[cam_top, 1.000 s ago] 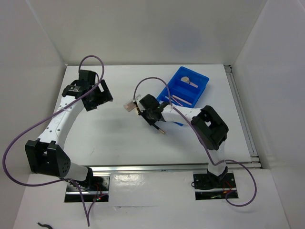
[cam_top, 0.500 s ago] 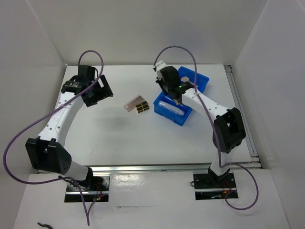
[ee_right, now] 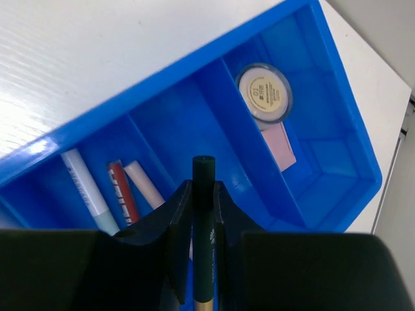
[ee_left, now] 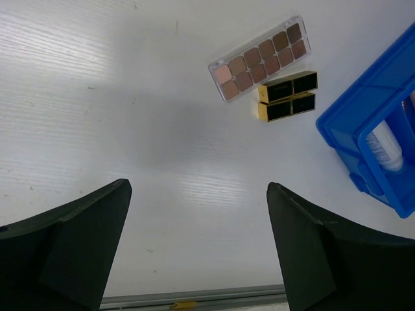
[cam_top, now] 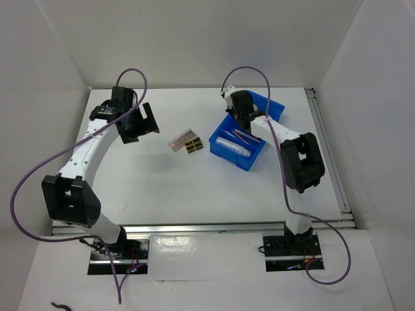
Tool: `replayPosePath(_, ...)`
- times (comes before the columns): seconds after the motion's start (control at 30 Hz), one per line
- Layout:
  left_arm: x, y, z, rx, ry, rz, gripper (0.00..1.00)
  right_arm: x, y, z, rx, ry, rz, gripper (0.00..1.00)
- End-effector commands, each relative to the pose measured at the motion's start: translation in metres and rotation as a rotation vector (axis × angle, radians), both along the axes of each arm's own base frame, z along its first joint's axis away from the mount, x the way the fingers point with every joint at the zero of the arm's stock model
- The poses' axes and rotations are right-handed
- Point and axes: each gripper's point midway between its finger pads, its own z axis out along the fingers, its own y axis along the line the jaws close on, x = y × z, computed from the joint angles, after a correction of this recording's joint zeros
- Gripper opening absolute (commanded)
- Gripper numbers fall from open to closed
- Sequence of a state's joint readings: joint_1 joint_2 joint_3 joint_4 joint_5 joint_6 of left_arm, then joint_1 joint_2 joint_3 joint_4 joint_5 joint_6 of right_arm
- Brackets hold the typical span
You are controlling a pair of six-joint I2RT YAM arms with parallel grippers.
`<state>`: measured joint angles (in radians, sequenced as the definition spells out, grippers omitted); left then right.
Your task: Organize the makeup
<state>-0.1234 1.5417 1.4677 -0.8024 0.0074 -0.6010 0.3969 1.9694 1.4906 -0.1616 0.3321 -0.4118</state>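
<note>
Worktop (ee_left: 130, 97): one palette (ee_left: 259, 57), two black-gold boxes (ee_left: 288, 86). Bin (ee_right: 162, 78): one round compact (ee_right: 264, 93), one pink square (ee_right: 280, 144), three pencils (ee_right: 120, 191), a half-hidden tube (ee_left: 384, 146). Left fingers (ee_left: 84, 240) apart; right fingers (ee_right: 178, 220) clamp a fourth pencil (ee_right: 203, 194) above it.

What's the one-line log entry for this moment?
right gripper: shut on dark green thin pencil, above blue divided plastic bin | left gripper: open, empty, over table

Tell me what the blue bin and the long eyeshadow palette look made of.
Blue bin: likely moulded plastic, glossy; its rim shows bright highlights. Palette: seemingly clear hard plastic case, its edges see-through, holding matte brown and pink pans.
</note>
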Motion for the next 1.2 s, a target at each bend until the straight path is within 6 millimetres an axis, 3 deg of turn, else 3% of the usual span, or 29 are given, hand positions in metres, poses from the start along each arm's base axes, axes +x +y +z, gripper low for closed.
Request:
replayPosePath(0.0, 0.014, -0.017, 0.008, -0.059, -0.042, -0.085, 1.0, 0.011, -0.004, 0.005, 0.019, -0.041, 0.014, 0.0)
replayPosePath(0.2, 0.016, -0.03, -0.002, -0.116, -0.017, -0.129, 1.0, -0.003, 0.001, -0.027, 0.072, 0.039, 0.011, 0.0)
replayPosePath(0.27, 0.017, -0.03, -0.006, -0.116, -0.006, -0.128, 1.0, -0.004, 0.008, -0.028, 0.085, 0.042, 0.022, 0.0)
replayPosePath(0.4, 0.019, -0.03, -0.002, -0.116, -0.015, -0.129, 1.0, -0.011, 0.014, -0.036, 0.099, 0.062, 0.027, 0.11)
replayPosePath(0.5, 0.017, -0.035, -0.002, -0.124, -0.014, -0.143, 1.0, -0.013, 0.02, -0.036, 0.106, 0.063, 0.032, 0.28)
replayPosePath(0.57, 0.018, -0.035, -0.006, -0.118, -0.006, -0.15, 1.0, -0.014, 0.02, -0.026, 0.121, 0.051, 0.026, 0.44)
replayPosePath(0.8, 0.016, -0.047, 0.001, -0.119, -0.023, -0.18, 1.0, -0.019, 0.024, -0.001, 0.227, 0.077, -0.017, 0.45)
replayPosePath(0.9, 0.015, -0.051, 0.001, -0.125, -0.02, -0.182, 1.0, -0.032, 0.032, 0.003, 0.321, 0.161, -0.034, 0.42)
replayPosePath(1.0, 0.012, -0.061, -0.003, -0.13, -0.006, -0.199, 0.96, -0.049, 0.028, 0.009, 0.418, 0.235, -0.078, 0.45)
replayPosePath(1.07, 0.01, -0.07, -0.007, -0.127, 0.008, -0.195, 0.96, -0.056, 0.021, 0.018, 0.441, 0.243, -0.112, 0.62)
replayPosePath(1.17, 0.005, -0.08, -0.008, -0.136, 0.025, -0.184, 0.95, -0.06, -0.005, 0.024, 0.432, 0.231, -0.249, 0.65)
